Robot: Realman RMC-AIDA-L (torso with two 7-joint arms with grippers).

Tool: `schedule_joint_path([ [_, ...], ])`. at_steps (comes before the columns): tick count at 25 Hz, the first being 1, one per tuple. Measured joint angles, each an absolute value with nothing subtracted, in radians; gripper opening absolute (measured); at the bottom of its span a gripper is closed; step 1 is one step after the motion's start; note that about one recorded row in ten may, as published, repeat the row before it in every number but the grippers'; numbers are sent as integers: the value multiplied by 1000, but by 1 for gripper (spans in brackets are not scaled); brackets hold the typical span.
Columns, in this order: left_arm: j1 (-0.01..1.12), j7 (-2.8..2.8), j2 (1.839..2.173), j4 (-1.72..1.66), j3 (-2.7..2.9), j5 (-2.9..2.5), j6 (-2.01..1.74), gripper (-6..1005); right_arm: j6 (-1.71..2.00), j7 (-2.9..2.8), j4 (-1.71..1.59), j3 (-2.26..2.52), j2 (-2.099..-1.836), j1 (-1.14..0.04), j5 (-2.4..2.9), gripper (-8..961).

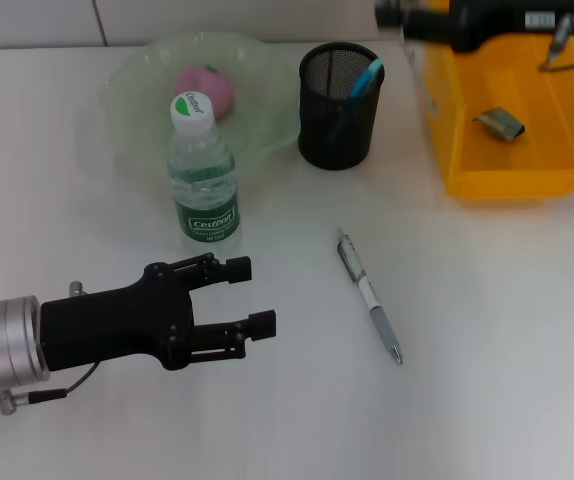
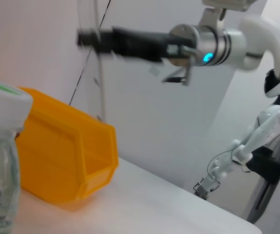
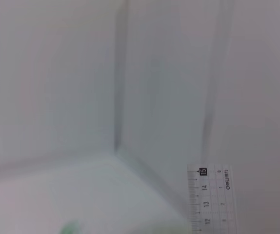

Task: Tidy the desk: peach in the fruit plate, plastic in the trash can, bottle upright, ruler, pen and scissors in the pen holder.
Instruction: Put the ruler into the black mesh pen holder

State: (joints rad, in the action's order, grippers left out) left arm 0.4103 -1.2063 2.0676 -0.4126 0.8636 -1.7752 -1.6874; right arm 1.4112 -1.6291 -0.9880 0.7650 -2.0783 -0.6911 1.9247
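Carrying the ruler [image 3: 210, 200] toward the pen holder [image 1: 338, 105]
My right gripper [image 1: 397, 14] pinches it at the far edge; left gripper [image 1: 237, 297] spread near the bottle [image 1: 204, 175], pen [image 1: 369, 295] mid-desk; I judge the see-through ruler could miss the rim

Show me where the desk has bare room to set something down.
Free: the wide stretch right of the pen, in front of the yellow bin; also between the pen and the left gripper. Crowded: the back, where the plate, the bottle and the pen holder sit close together.
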Motion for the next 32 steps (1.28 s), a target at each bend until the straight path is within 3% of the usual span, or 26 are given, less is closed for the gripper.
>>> schedule_joint_path([
  [7,401,-1190,2069,-413,862,-1725,-1697,832,1207,-1165,-468,774,-2084,-735,1360,409],
  [17,396,-1153,2066,-413,869,-1725,-1705,832,1103,-775,-74,760,-2094,-884,1096,422],
  [32,394,-1104,2067,-402,871,-1727,-1706,832,1066,-695,-3,770,-2094,-895,1050,441],
])
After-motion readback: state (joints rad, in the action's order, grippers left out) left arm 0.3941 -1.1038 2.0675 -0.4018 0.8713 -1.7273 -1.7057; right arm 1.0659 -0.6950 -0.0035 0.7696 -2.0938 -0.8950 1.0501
